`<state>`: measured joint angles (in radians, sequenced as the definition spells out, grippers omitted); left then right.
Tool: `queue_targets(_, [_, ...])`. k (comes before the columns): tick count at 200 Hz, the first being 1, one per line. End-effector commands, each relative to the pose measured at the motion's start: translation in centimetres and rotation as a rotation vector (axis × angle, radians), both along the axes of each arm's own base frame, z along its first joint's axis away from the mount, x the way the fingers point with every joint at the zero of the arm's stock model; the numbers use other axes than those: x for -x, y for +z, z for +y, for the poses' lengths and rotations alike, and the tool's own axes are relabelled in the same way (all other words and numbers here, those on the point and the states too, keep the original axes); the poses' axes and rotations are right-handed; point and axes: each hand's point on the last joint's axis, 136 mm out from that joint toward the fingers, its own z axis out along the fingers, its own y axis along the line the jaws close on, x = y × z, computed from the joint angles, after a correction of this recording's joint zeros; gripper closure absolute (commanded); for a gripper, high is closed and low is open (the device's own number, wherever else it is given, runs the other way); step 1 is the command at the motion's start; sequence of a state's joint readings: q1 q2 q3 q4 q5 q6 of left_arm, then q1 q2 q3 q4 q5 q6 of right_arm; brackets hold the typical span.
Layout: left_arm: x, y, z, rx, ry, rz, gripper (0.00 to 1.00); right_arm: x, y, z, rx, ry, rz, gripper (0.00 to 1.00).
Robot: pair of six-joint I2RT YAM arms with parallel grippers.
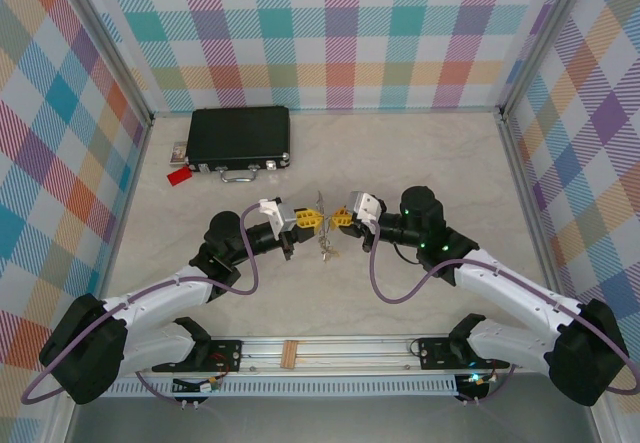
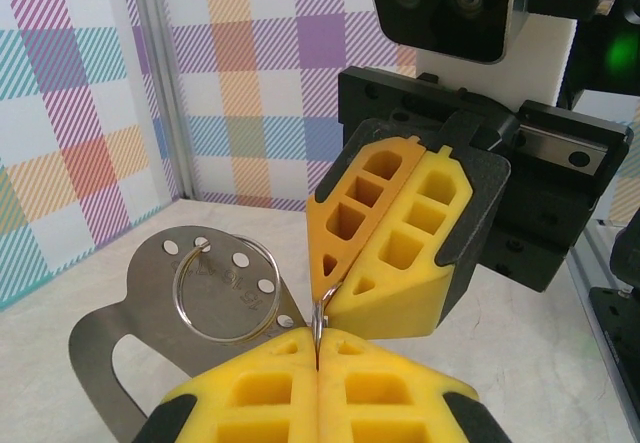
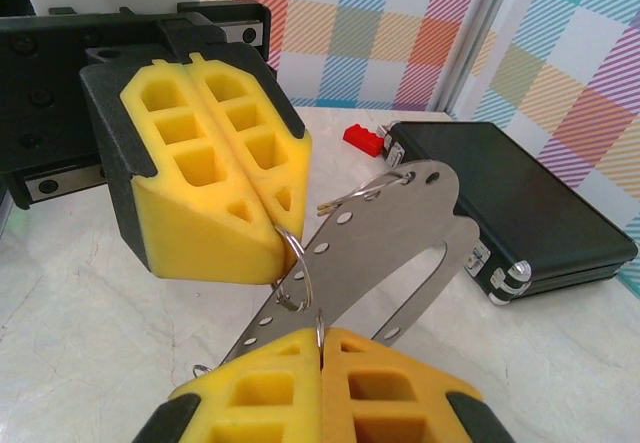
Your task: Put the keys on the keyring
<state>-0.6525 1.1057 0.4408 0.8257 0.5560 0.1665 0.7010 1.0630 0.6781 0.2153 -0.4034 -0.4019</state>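
Keyring (image 3: 306, 275) is mid-tabletop, lifted off the surface and pinched from two sides. Tabletop (image 1: 420, 163) is pale stone-look. Black case (image 1: 240, 140) sits far left, well apart from the work. Left end effector (image 2: 318, 353) is clamped on the ring's thin wire. Right end effector (image 3: 320, 348) is clamped on it too, with the tips almost nose to nose. Perforated steel plate (image 3: 400, 228) is tilted, right behind the ring. Keys (image 1: 326, 250) are probably the small metal bits just below the tips in the top view; too small to tell if they hang or lie.

Likely step: splitting the coil to thread a key. Best done with one end effector fixed and the other twisting in tiny moves. No pulling apart, since the wire could slip from the yellow pads (image 3: 250, 393). Watch for the plate swinging into the gap.
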Motion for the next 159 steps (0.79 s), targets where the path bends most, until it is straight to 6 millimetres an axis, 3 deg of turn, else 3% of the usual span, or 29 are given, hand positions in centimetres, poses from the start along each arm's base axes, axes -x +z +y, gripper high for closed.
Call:
queue_targets(1, [0.4, 1.0, 0.0, 0.015, -0.008, -0.042, 1.0, 0.7, 2.1, 0.4, -0.038, 0.037, -0.04, 1.0])
queue_targets(124, [0.5, 1.1, 0.0, 0.021, -0.011, -0.04, 1.0, 1.2, 1.4, 1.0, 0.002, 0.053, -0.035, 1.0])
queue_targets(159, [0.4, 1.5, 0.3, 0.037, 0.008, -0.044, 1.0, 1.4, 0.0, 1.1, 0.048, 0.048, -0.03, 1.0])
